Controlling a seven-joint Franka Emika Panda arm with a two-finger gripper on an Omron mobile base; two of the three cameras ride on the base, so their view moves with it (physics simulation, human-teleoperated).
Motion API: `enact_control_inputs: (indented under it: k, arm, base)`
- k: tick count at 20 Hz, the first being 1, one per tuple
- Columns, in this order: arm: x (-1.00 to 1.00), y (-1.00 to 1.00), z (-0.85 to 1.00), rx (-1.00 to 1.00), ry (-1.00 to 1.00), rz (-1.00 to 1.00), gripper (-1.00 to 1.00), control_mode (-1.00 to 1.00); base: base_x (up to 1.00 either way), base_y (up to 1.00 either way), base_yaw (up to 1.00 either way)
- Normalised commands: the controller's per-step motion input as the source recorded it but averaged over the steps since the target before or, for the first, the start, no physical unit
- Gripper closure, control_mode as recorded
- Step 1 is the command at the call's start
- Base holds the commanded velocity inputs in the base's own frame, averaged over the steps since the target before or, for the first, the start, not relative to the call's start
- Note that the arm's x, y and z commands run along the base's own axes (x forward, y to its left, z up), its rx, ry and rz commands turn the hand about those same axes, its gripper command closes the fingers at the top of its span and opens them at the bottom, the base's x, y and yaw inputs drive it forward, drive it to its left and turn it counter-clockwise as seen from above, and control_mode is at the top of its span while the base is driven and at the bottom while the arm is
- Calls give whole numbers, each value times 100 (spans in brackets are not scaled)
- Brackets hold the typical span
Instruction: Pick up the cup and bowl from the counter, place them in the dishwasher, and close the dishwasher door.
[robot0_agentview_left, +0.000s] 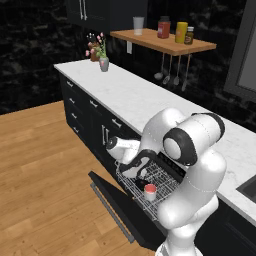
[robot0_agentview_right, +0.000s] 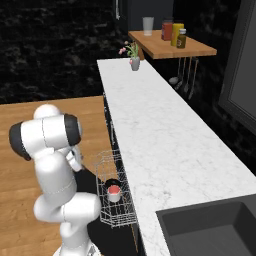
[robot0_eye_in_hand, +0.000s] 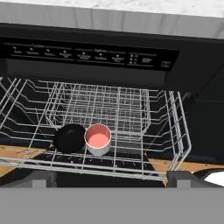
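Observation:
The white cup (robot0_eye_in_hand: 98, 139) with a red inside stands upright in the dishwasher's white wire rack (robot0_eye_in_hand: 177, 131), and the black bowl (robot0_eye_in_hand: 70, 138) touches its left side. The base views show the same cup (robot0_agentview_left: 150, 191) (robot0_agentview_right: 114, 192) and bowl (robot0_agentview_right: 112, 183) in the pulled-out rack (robot0_agentview_left: 165, 180). My gripper (robot0_eye_in_hand: 111, 178) is open and holds nothing; it sits just in front of the rack's near edge, one fingertip (robot0_eye_in_hand: 43, 178) at each side. From the left base view the gripper (robot0_agentview_left: 139, 171) hovers over the rack. The dishwasher door (robot0_agentview_left: 117, 200) lies folded down, open. The white marble counter (robot0_agentview_left: 135, 95) (robot0_agentview_right: 160, 140) runs above.
A vase of pink flowers (robot0_agentview_left: 102, 60) stands at the counter's far end. A wooden shelf (robot0_agentview_left: 165, 42) carries jars and a glass tumbler (robot0_agentview_left: 138, 24), with utensils hanging below. A dark sink (robot0_agentview_right: 210, 225) lies at the near right. Wooden floor (robot0_agentview_left: 45, 165) spreads left of the door.

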Motion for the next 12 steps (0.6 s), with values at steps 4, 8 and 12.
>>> enact_control_inputs:
  k: [4,8,12]
  arm:
    - [-33,54,-2,5,0,-14,-100,-100]
    - [-22,49,-18,8,-1,-14,-100,-100]
    - [-1,16,-28,4,-8,-1,-100,-100]
  base:
    - [0,0,0]
    - [0,0,0]
    - [0,0,0]
